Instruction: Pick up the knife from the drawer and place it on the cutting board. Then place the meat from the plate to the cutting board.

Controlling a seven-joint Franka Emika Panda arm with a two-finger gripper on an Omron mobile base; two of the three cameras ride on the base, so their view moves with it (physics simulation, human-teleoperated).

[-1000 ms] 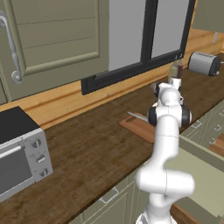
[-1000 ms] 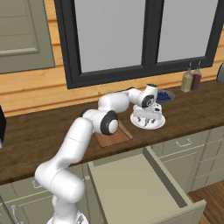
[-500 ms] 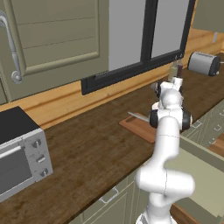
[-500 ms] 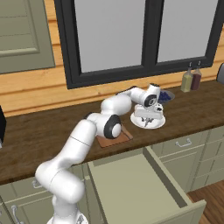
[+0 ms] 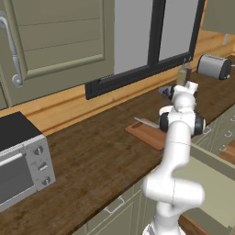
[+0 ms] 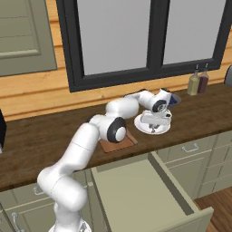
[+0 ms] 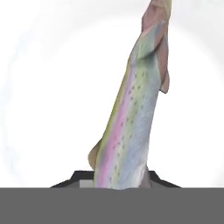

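Note:
The meat (image 7: 131,127), a long speckled pink and grey fish, lies on the white plate (image 7: 52,109). My gripper (image 7: 120,179) has a dark tip pressed against each side of its near end, so it is shut on it. From the right base camera the gripper (image 6: 154,121) points down onto the plate (image 6: 161,131). The knife (image 5: 144,123) lies on the reddish-brown cutting board (image 5: 149,134); my elbow hides much of the cutting board (image 6: 108,146). The drawer (image 6: 136,190) stands pulled out, its pale interior bare.
A bowl of dark berries (image 6: 174,99) sits just behind the plate. Two bottles (image 6: 198,83) stand by the window at the right. A silver toaster (image 5: 213,66) is at the far right and a toaster oven (image 5: 18,160) at the left.
The jaws have closed from wide open onto the fish. The hand has settled slightly lower over the plate.

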